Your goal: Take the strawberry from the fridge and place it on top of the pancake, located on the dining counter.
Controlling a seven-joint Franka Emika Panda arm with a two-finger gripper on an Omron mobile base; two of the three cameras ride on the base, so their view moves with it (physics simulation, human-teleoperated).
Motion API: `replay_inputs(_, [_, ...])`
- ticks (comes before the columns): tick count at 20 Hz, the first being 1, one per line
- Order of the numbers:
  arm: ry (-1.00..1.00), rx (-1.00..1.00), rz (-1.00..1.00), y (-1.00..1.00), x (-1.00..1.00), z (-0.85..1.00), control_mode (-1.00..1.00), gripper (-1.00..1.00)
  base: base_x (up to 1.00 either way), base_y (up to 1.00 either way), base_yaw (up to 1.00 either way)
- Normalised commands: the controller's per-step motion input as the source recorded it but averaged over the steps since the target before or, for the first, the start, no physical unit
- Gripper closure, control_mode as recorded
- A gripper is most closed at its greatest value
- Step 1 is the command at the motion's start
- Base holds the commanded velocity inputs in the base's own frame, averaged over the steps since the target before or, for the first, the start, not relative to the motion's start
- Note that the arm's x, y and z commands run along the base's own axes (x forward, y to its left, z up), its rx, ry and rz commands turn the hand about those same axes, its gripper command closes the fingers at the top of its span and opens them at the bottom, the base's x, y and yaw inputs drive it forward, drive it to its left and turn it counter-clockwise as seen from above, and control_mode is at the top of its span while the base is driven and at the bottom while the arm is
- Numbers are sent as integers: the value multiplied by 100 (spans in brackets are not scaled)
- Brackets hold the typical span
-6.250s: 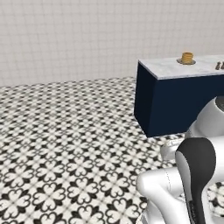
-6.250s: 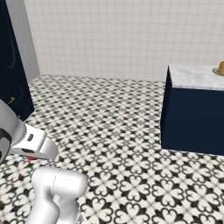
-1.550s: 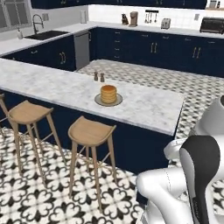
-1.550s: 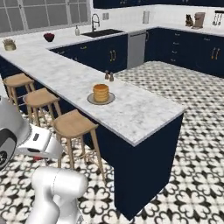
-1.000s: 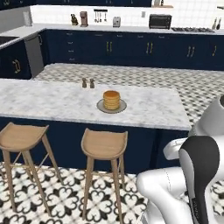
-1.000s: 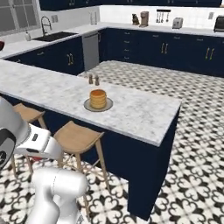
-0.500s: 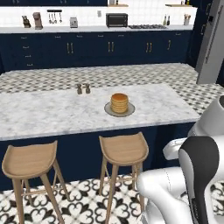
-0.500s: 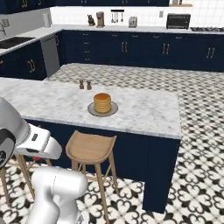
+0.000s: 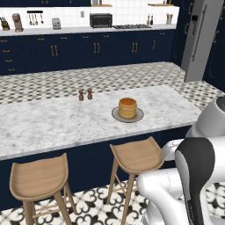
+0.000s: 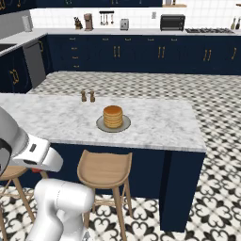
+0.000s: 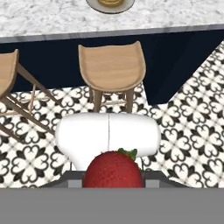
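Low in the hand view, strawberry [image 11: 113, 169] pinched between the fingers, green leafy end pointing up-right.

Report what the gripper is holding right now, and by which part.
The gripper is shut on the strawberry, gripping its lower body; the green leaves point away from the hand.

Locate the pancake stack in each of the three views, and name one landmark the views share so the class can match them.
Left base view: the pancake sits right of centre on the dining counter.
Right base view: the pancake sits near the middle.
Hand view: the pancake is cut off at the top edge.
Shared landmark: the wooden stool directly below the plate.
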Motion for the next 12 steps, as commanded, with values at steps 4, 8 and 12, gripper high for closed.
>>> replay_inputs(4, [0, 0, 0, 0, 0, 0, 100, 100, 66, 6, -1])
replay_inputs(8, [0, 0, 0, 0, 0, 0, 100, 100, 51, 0, 0])
replay_inputs(12, [0, 0, 0, 0, 0, 0, 100, 100, 52, 0, 0])
